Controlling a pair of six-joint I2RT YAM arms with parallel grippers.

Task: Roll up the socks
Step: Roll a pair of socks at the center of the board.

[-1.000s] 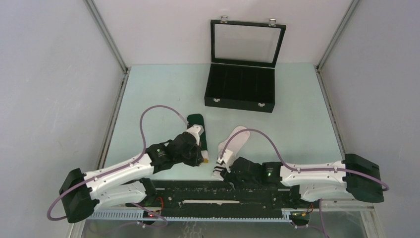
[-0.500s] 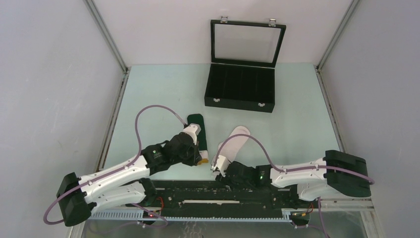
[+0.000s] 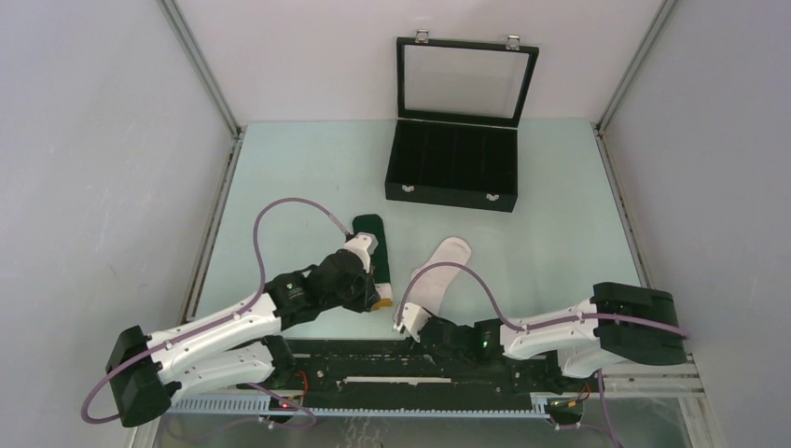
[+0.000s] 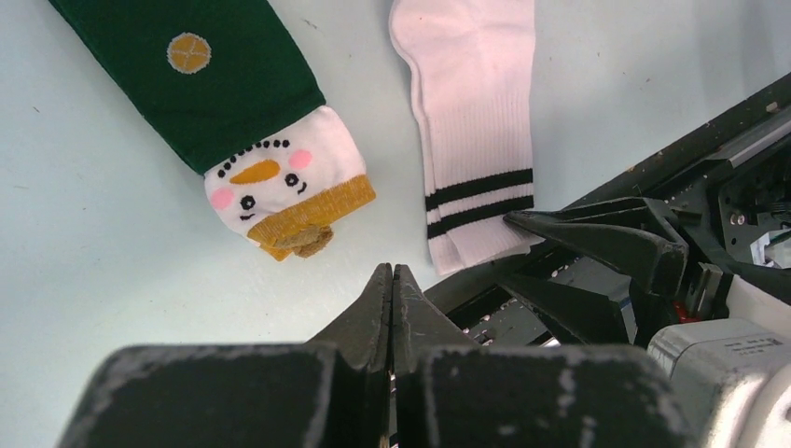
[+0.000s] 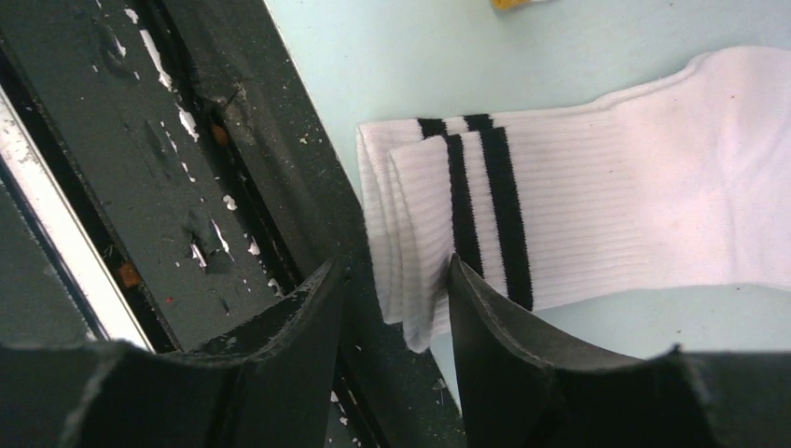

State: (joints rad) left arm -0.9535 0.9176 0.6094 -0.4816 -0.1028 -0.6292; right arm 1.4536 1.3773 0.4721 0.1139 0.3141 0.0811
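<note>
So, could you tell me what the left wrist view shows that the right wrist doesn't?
Only the left wrist: the snowman face on the green sock, and the left gripper shut on nothing. Only the right wrist: white flecks on the black rail. Both: the open right gripper straddling the cuff edge of the white sock, that sock's two black stripes and the rail.

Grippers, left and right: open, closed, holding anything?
Left gripper: closed, empty.
Right gripper: open, jaws either side of the white sock cuff, not clamped.
</note>
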